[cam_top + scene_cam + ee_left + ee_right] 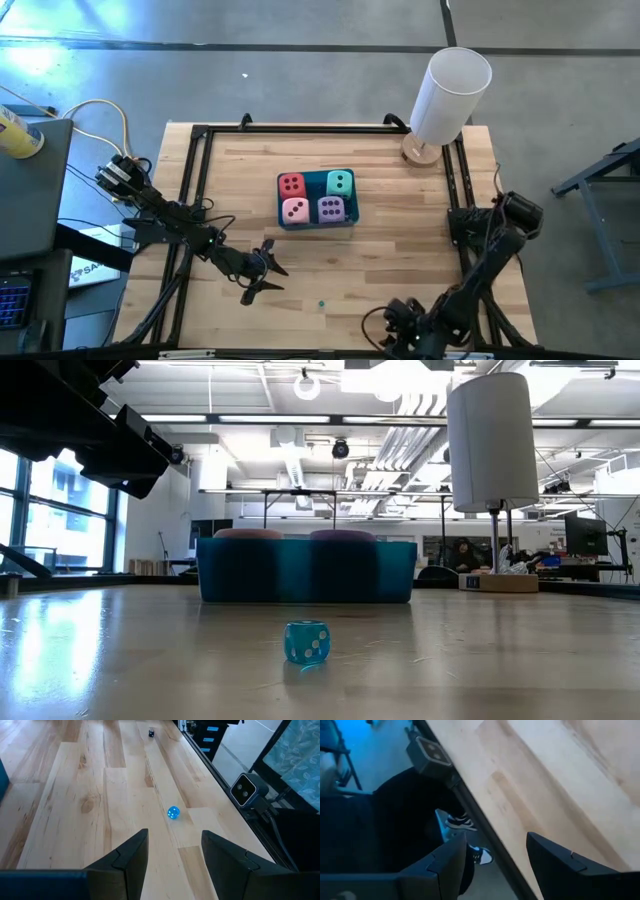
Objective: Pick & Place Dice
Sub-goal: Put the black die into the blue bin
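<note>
Four dice sit inside the blue tray [281, 202] at the table's middle: red [292, 184], teal [340, 183], pink [296, 209] and purple [331, 209]. In the low view only the tops of two dice show above the tray wall [306, 570]. My left gripper [262, 272] [175, 840] hovers open, nearer than the tray and to its left, with nothing between its fingers. My right gripper [405, 322] [495, 845] is open over the table's near edge, right of centre, also with nothing between its fingers.
A tiny translucent blue dotted cube [322, 303] [306, 642] [173, 812] lies on the bare wood near the front edge, between the two grippers. A white cylinder [450, 85] stands at the far right corner. A person's shoes [465, 822] show below the near edge.
</note>
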You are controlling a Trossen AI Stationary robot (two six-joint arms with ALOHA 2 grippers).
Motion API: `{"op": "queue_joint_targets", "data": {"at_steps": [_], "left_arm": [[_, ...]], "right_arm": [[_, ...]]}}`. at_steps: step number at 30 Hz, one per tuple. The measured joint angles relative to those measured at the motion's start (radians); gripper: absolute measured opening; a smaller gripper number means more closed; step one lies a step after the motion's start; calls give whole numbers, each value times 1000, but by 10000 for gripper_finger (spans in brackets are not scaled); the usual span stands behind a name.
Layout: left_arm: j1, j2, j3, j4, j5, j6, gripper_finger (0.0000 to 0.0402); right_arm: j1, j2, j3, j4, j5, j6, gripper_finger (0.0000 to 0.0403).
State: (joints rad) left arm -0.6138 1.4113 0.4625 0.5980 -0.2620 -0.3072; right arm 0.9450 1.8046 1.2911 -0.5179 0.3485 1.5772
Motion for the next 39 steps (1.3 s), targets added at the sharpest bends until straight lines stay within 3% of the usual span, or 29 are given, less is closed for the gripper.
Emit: {"op": "queue_joint_targets", "data": {"at_steps": [20,33,39], "left_arm": [[0,0,0,0,1,-15,179],[0,0,0,0,1,-15,179],[0,0,0,0,1,-15,179]], "right_arm": [[77,0,0,155,-8,163,201],[151,0,0,152,-10,458,201],[179,0,0,67,-17,638,201]]}}
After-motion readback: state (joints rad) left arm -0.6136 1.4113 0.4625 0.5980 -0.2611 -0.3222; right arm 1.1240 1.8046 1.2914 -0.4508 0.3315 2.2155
